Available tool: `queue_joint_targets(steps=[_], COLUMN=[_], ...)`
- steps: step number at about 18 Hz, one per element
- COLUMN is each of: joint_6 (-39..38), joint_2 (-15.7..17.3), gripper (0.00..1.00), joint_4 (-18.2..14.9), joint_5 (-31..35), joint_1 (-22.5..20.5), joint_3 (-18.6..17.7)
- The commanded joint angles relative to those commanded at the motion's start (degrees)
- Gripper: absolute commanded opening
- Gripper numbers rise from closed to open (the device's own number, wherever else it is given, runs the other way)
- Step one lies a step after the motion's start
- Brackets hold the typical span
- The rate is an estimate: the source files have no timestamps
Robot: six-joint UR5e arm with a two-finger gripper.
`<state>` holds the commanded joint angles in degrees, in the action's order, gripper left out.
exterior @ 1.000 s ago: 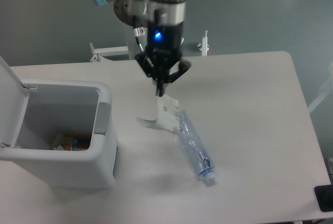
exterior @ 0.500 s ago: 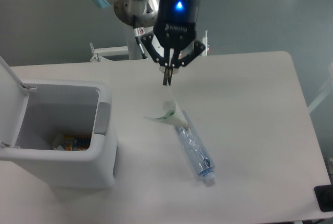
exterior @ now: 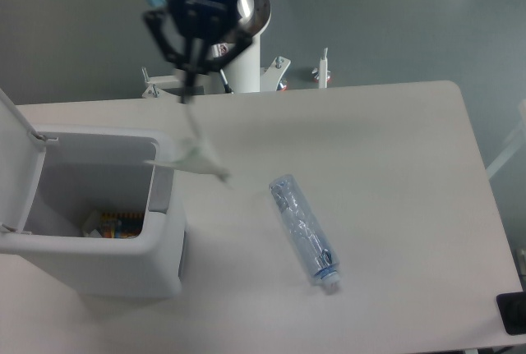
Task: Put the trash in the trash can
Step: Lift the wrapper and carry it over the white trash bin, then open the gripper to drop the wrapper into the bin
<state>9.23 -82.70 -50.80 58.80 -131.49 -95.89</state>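
Tool (exterior: 190,91) with packet (exterior: 191,157) beside bin (exterior: 99,268)

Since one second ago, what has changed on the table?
The gripper, shut on the plastic packet, rose and carried it left, off the bottle to the trash can rim. The bottle and open trash can stayed put.

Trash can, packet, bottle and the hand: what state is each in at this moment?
trash can: upright on the table, flip lid open, colourful scraps at the bottom.
plastic packet: off the table, hanging from the hand above the can's right rim.
crushed plastic bottle: lying on its side on the table, cap toward the front edge, untouched.
hand: shut on the packet's top edge.
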Motion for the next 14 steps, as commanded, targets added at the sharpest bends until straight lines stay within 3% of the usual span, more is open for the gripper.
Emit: queue_joint_targets(steps=[3,5,7,8,10,14], joint_6=[0.3,0.5,1.7,1.8,1.2,-1.1], joint_2=[-2.4,-4.1,-5.4,-5.6,-5.7,-5.9], gripper=[0.02,0.20,0.74,0.90,1.00,1.00], joint_4=[1.5,2.5,3.1,3.5,3.6,3.5], joint_5=[0.0,0.0,0.2,0.3,0.2,0.3], joint_1=[3.9,5.0,5.5,5.5,5.5,4.8], joint_3=[0.3,0.1,0.2,0.5,1.6,3.4])
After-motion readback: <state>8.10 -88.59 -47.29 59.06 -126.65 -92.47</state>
